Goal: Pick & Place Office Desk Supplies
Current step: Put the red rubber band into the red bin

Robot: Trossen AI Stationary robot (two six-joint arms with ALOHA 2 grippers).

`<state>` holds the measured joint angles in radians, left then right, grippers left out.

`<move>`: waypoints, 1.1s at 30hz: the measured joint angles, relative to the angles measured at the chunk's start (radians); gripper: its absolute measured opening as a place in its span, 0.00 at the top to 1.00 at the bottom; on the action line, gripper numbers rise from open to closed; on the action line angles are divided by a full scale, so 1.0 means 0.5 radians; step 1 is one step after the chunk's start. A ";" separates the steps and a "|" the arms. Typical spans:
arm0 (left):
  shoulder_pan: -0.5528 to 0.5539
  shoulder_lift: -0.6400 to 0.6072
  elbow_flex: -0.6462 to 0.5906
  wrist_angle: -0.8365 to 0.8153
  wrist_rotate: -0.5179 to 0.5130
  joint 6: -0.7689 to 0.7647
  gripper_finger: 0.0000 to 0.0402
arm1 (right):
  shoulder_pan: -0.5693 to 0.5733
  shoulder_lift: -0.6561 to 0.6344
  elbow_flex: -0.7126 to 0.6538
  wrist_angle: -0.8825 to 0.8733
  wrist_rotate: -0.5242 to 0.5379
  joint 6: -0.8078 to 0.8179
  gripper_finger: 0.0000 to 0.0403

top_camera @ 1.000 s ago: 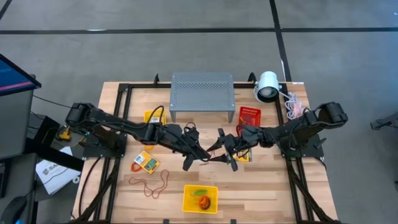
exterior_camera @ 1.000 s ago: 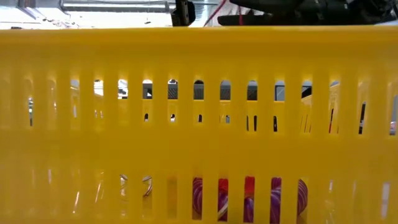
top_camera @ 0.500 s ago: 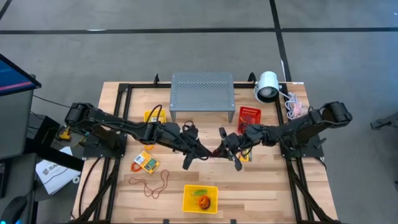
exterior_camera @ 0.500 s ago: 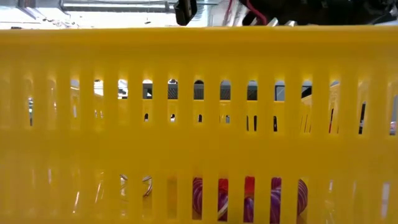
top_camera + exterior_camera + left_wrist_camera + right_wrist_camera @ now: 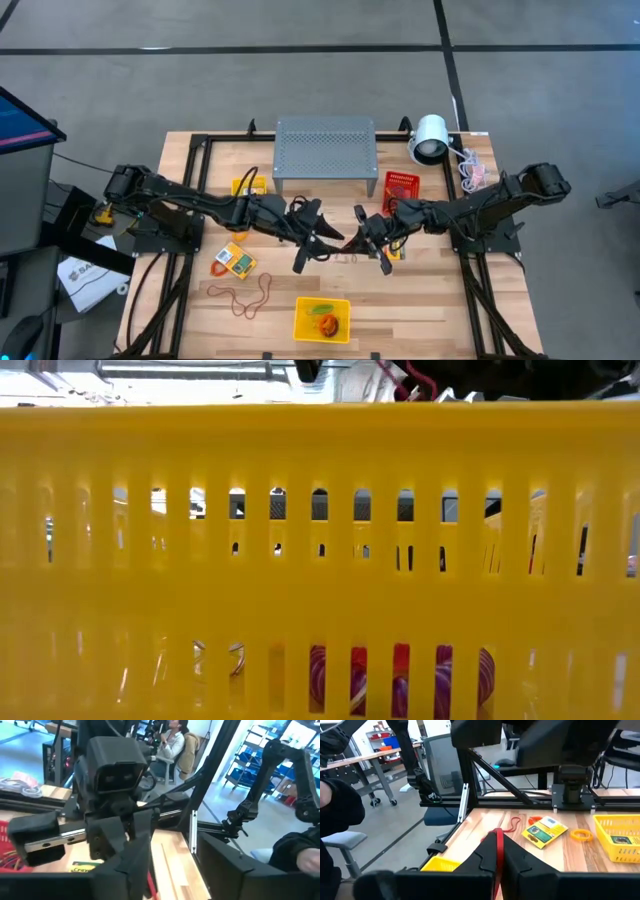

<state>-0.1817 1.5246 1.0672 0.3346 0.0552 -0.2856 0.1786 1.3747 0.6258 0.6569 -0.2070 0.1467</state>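
My right gripper point(image 5: 365, 240) hovers over the table's middle, shut on a red rubber band point(image 5: 498, 845). My left gripper point(image 5: 325, 245) faces it a short way off, open, and I see nothing held in it. One crayon box point(image 5: 233, 261) lies flat on the table's left side beside an orange band point(image 5: 580, 835). Another crayon box point(image 5: 392, 251) lies under my right gripper. One loose band loop lies near the front edge. My right gripper pinches the red rubber band point(image 5: 497, 854) between its two fingers, which lie about level and point toward the table's left. The band shows as a thin red strip in the seam between the fingers. It is held above the table top.
A yellow basket point(image 5: 322, 319) holding bands stands at the near edge; its slotted wall point(image 5: 320, 560) fills the low view. Another yellow basket point(image 5: 250, 187), a red basket point(image 5: 400, 185), the grey perforated stand point(image 5: 325, 150) and the white lamp point(image 5: 430, 138) line the far side.
The band was stretched between both grippers. My right gripper has shut on it, and my left gripper has then opened and let it go, rolling a little. Both hands have stayed over the table's middle.
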 joint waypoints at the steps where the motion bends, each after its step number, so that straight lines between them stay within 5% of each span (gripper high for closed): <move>1: 0.009 0.000 0.000 -0.016 0.001 0.003 0.56 | -0.010 -0.011 0.000 -0.018 -0.001 0.000 1.00; 9: 0.113 0.000 -0.002 -0.234 -0.003 0.223 0.46 | -0.115 -0.254 0.000 -0.387 0.023 0.001 1.00; 23: 0.115 -0.022 -0.071 -0.209 0.005 0.541 0.46 | -0.061 -1.032 0.000 -1.291 0.466 -0.075 1.00; 33: 0.098 -0.700 -0.656 0.118 0.003 0.490 0.46 | 0.081 -1.367 0.001 -1.787 0.968 0.000 1.00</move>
<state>-0.1325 1.1745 0.7390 0.3938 0.0566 -0.0405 0.2191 0.6912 0.6262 -0.2366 0.2770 0.1469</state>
